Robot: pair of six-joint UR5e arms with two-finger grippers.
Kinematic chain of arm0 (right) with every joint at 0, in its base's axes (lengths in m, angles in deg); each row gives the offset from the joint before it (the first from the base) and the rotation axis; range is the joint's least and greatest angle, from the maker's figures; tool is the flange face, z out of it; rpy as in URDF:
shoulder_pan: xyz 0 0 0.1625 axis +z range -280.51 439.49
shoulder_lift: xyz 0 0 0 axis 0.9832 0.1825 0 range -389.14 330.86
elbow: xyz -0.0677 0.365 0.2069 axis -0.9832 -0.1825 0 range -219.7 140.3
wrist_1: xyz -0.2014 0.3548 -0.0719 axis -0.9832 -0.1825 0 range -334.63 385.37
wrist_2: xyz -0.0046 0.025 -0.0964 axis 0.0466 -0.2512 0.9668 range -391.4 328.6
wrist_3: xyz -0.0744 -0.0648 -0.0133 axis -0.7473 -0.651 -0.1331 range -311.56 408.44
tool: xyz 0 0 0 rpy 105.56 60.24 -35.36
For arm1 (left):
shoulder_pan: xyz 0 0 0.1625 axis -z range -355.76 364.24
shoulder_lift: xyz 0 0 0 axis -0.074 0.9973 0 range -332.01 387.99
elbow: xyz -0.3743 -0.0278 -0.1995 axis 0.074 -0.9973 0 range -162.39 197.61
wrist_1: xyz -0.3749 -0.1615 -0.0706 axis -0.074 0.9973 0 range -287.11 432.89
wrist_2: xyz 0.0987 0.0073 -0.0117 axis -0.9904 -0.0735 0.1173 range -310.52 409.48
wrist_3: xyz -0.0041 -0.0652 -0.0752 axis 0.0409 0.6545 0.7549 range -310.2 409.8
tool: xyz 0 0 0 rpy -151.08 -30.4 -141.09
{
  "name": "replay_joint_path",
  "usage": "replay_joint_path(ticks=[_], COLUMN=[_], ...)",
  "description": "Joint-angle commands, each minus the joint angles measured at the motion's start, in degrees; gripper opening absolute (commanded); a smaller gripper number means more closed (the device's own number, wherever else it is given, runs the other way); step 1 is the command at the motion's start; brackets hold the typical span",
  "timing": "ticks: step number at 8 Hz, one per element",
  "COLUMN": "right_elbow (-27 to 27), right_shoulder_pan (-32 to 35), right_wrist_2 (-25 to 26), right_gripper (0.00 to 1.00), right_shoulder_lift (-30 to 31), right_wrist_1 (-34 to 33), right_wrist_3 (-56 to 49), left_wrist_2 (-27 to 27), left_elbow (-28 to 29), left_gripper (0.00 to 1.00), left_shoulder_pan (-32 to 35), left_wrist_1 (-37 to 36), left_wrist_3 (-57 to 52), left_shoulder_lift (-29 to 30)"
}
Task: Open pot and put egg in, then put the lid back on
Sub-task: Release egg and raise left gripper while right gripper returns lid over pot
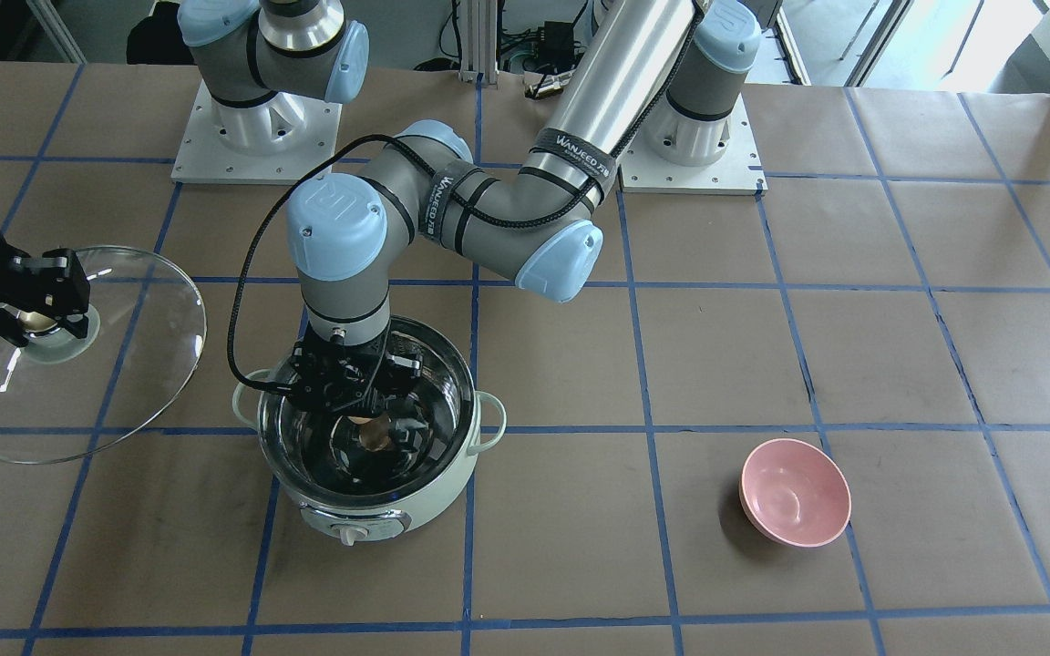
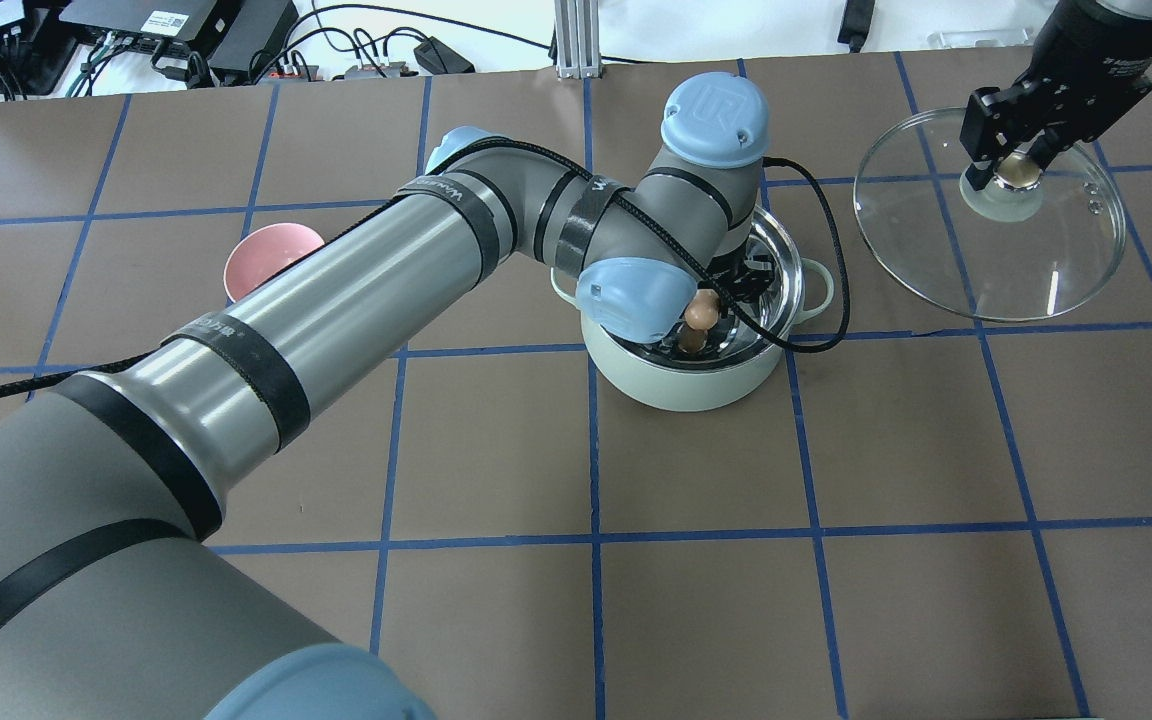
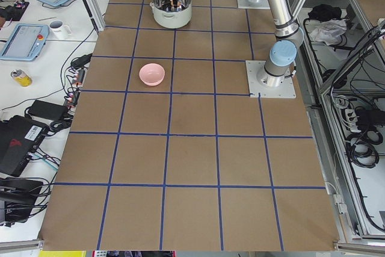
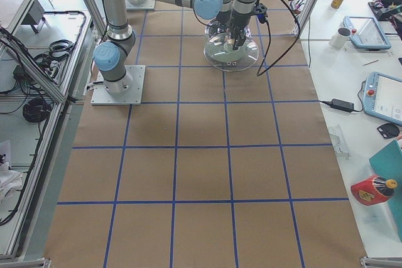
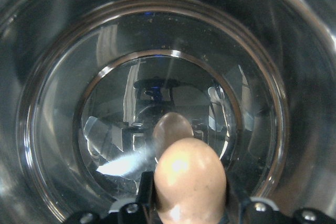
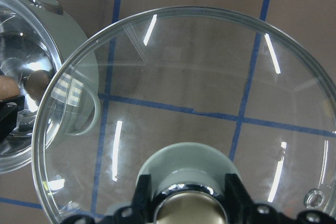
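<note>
Egg (image 5: 189, 177) fills the near edge of the left wrist view, pinched between the narrowed fingers of the left hand (image 5: 190, 205), its lower end cut off. It hangs inside the open pot (image 2: 676, 385); contact with the mirrored floor is unclear. Beyond, the right hand (image 2: 1011, 165) clamps the knob of the lid (image 2: 1016, 270), held beside the pot. A pink bowl (image 1: 796, 492) sits well apart on the brown, blue-taped counter (image 1: 580, 547). Cables and benches lie farther off.
</note>
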Motion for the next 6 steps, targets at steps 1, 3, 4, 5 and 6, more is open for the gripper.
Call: replay_joint_path(ticks=[1, 3, 4, 5, 6], right_elbow=[0.0, 0.1, 0.1, 0.1, 0.1], right_shoulder_pan=[0.0, 0.0, 0.0, 0.0, 0.0], right_wrist_2=[0.1, 0.1, -0.1, 0.2, 0.0], right_gripper=[0.00, 0.00, 0.00, 0.00, 0.00], right_shoulder_lift=[-0.2, -0.2, -0.2, -0.2, -0.2], right_wrist_1=[-0.4, -0.2, 0.0, 0.0, -0.1], right_wrist_3=[0.0, 0.0, 0.1, 0.1, 0.0], left_wrist_2=[0.2, 0.1, 0.1, -0.3, -0.5], left_elbow=[-0.2, -0.8, -1.1, -1.2, -1.2], left_gripper=[0.29, 0.79, 0.81, 0.99, 1.00], left_shoulder_pan=[0.0, 0.0, 0.0, 0.0, 0.0], left_wrist_1=[-0.5, -0.5, -0.4, 0.0, 0.0], left_wrist_3=[0.4, 0.8, 2.0, 1.6, 1.2], left_shoulder_lift=[0.2, 0.1, -0.5, -1.2, -3.0])
